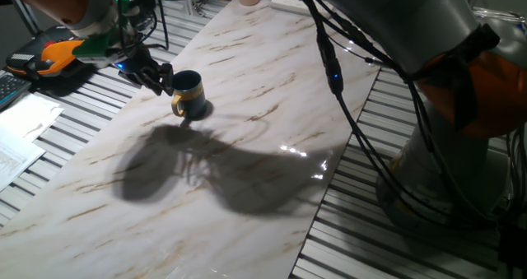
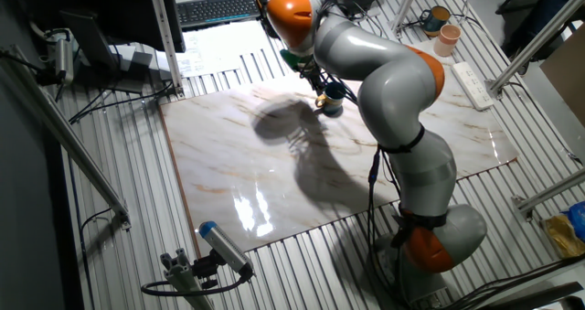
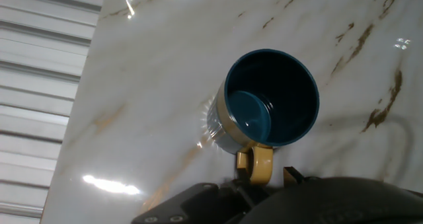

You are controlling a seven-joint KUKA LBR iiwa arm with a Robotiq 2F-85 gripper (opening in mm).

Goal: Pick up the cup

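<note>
Marble-patterned white sheeting with brown veins covers the tabletop (image 1: 272,106), which sits on a ribbed metal bench cluttered at its edges with cables, a keyboard and papers. On it, toward the far side in one fixed view, stands the small dark navy-blue mug with a yellow-gold handle and gold rim band (image 1: 188,93), upright and open-mouthed.

The black two-finger end effector (image 1: 156,75) is low beside the mug, its tips just at the mug's rim on the handle side. In the hand view the mug (image 3: 269,100) lies just ahead of the end effector, handle pointing back toward it. Whether the fingers touch the mug, I cannot tell; they are part open, nothing looks gripped, and the mug seems to rest on the marble.

The step in hand looks like the final approach and closing. To do it well, the fingers should straddle the mug wall or the handle squarely, settle low enough to avoid slipping off the glossy rim, then close before any lift, so the mug is not nudged sideways.
</note>
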